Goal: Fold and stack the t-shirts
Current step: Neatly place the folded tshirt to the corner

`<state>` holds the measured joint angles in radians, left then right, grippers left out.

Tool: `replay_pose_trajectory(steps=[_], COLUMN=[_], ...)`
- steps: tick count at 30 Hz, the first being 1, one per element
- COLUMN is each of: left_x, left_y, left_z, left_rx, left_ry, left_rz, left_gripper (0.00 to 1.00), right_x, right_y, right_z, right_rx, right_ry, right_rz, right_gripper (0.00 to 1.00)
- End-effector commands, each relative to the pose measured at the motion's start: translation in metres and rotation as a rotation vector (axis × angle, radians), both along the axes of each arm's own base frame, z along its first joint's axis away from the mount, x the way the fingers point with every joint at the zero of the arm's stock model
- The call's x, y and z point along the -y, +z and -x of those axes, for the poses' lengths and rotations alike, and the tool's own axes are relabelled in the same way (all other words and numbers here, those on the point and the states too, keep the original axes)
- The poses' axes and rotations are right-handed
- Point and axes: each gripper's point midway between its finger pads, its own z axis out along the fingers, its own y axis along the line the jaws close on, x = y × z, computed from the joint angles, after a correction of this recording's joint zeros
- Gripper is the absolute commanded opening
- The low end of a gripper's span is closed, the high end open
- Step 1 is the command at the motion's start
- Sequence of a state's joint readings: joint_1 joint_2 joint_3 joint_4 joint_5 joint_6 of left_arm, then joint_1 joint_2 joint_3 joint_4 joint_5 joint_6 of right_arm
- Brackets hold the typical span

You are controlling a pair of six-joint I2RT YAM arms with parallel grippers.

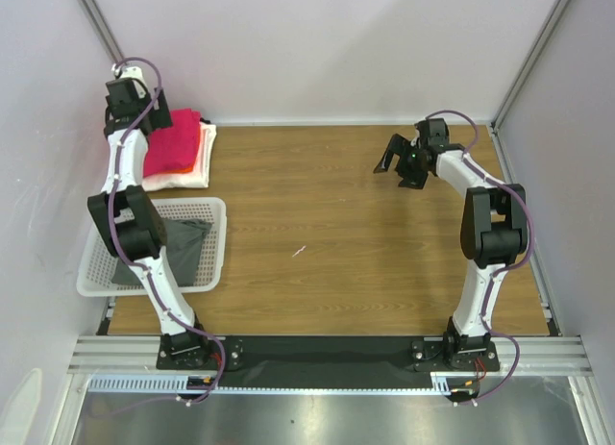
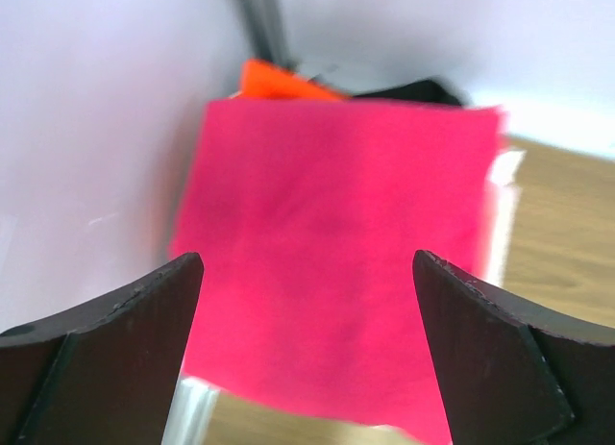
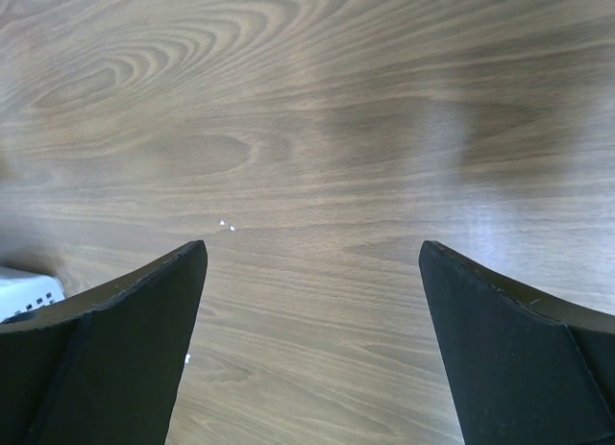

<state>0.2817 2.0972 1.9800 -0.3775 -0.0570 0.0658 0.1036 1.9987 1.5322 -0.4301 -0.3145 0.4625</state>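
Nearest, at the desk's [image 1: 384, 272] left edge, a white plastic lattice basket [image 1: 219, 235] holds a crumpled dark grey cloth [image 1: 171, 248]. A tiny pale speck [image 1: 299, 250] lies on the bare wood near the middle.

Farther back on the right, the right end effector [image 3: 312, 262] hangs above the desk with its fingers spread wide and nothing between them; only wood grain shows beneath it.

In the far left corner sit the folded t-shirts, stacked against the wall: the magenta-pink t-shirt [image 2: 336, 262] on top, the orange t-shirt [image 2: 274, 80] peeking out under it, and the white t-shirt [image 1: 183, 180] at the bottom. The left end effector [image 2: 307, 267] hovers over this stack, its fingers wide apart and gripping nothing, with the pink cloth seen below them.
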Motion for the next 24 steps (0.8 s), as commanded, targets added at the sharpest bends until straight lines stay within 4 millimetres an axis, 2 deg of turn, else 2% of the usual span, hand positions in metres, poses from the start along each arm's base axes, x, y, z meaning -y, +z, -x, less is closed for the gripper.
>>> replay_pose_trajectory(steps=[1, 4, 8, 15, 21, 22, 23, 24], left_x=[0.037, 0.046, 0.051, 0.091, 0.114, 0.112, 0.113, 0.115], left_y=[0.039, 0.023, -0.013, -0.048, -0.053, -0.046, -0.048, -0.042], left_z=[-0.016, -0.026, -0.04, -0.047, -0.035, -0.032, -0.028, -0.021], left_rx=[0.154, 0.149, 0.104, 0.037, -0.022, -0.02, -0.035, -0.039], left_ry=[-0.047, -0.051, -0.054, -0.234, -0.346, -0.33, -0.326, -0.326], left_rz=[0.075, 0.099, 0.127, 0.194, 0.188, 0.168, 0.163, 0.158], left_gripper=[0.96, 0.94, 0.91, 0.89, 0.89, 0.89, 0.89, 0.89], right_x=[-0.006, -0.005, -0.004, -0.003, -0.002, -0.002, -0.001, -0.001], right_y=[0.029, 0.034, 0.04, 0.044, 0.062, 0.066, 0.071, 0.082], right_z=[0.001, 0.009, 0.016, 0.019, 0.009, 0.007, 0.005, 0.001], right_rx=[0.077, 0.087, 0.097, 0.101, 0.146, 0.156, 0.166, 0.193], right_ry=[0.02, 0.018, 0.01, -0.006, -0.008, -0.008, -0.009, -0.005], right_rz=[-0.02, -0.025, -0.026, -0.032, -0.036, -0.035, -0.033, -0.031], right_gripper=[1.0, 1.0, 1.0, 1.0, 1.0, 1.0, 1.0, 1.0])
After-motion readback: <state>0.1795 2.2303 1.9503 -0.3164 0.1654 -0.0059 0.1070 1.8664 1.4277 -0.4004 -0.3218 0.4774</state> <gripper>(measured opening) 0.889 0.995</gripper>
